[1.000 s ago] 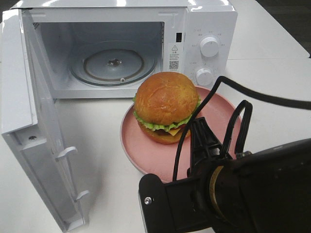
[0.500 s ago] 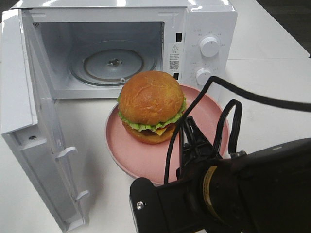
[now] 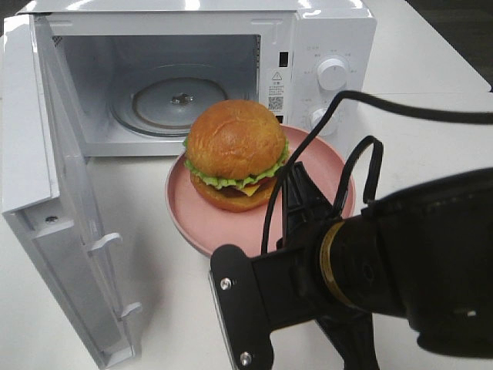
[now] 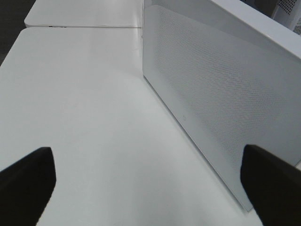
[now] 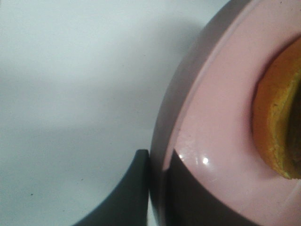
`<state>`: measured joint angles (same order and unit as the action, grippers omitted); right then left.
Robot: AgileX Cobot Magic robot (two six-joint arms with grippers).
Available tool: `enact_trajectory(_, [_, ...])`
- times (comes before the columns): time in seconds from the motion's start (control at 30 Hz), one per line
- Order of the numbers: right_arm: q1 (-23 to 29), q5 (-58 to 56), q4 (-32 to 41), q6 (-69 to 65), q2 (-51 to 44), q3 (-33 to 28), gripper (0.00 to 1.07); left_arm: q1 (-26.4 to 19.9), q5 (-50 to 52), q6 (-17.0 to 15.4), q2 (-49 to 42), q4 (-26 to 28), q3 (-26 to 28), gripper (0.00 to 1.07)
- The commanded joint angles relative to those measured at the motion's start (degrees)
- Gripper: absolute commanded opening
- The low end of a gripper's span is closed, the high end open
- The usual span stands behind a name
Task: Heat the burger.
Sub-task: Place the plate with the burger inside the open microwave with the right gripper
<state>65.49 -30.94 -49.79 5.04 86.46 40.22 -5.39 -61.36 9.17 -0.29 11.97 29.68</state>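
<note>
- Right gripper (image 5: 157, 188): jaws clamped on the near rim of the pink plate (image 3: 192, 216).
- Burger (image 3: 235, 150) sits on that plate, upright.
- Plate just in front of the open microwave (image 3: 331, 38), door (image 3: 69, 193) swung wide.
- Left gripper (image 4: 148, 188): jaws spread wide, empty, over the bench (image 4: 84, 117) beside a white perforated panel (image 4: 211, 94).

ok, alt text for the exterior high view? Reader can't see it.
A burger sits on a round pink plate just in front of a white microwave whose door stands open to the left. The right gripper, on a bulky black arm filling the lower right foreground, is clamped on the plate's near edge.
</note>
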Motion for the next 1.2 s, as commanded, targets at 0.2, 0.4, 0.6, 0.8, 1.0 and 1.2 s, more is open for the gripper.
enact_trajectory(0.2, [-6.2, 5.2, 6.6, 17.0, -0.5, 4.1, 0.00, -0.2, -0.1, -0.3, -0.9, 0.5, -0.1, 1.00])
enact_trajectory(0.4, [-9.1, 6.2, 13.3, 25.8, -0.5, 5.1, 0.00, -0.2, -0.1, -0.3, -0.9, 0.5, -0.1, 1.00])
enact_trajectory(0.6, [-13.3, 6.4, 22.3, 39.5, -0.5, 7.3, 0.00, -0.2, -0.1, -0.3, -0.9, 0.5, -0.1, 1.00])
enact_trajectory(0.8, [-16.7, 7.7, 30.5, 50.5, -0.5, 8.5, 0.00, -0.2, -0.1, -0.3, -0.9, 0.5, -0.1, 1.00])
enact_trajectory(1.0, [-19.1, 8.1, 39.1, 61.0, -0.5, 8.5, 0.00, -0.2, -0.1, -0.3, -0.9, 0.5, -0.1, 1.00])
enact_trajectory(1.2, [-21.8, 9.7, 45.6, 69.5, -0.5, 8.5, 0.00, -0.2, -0.1, -0.3, -0.9, 0.5, -0.1, 1.00])
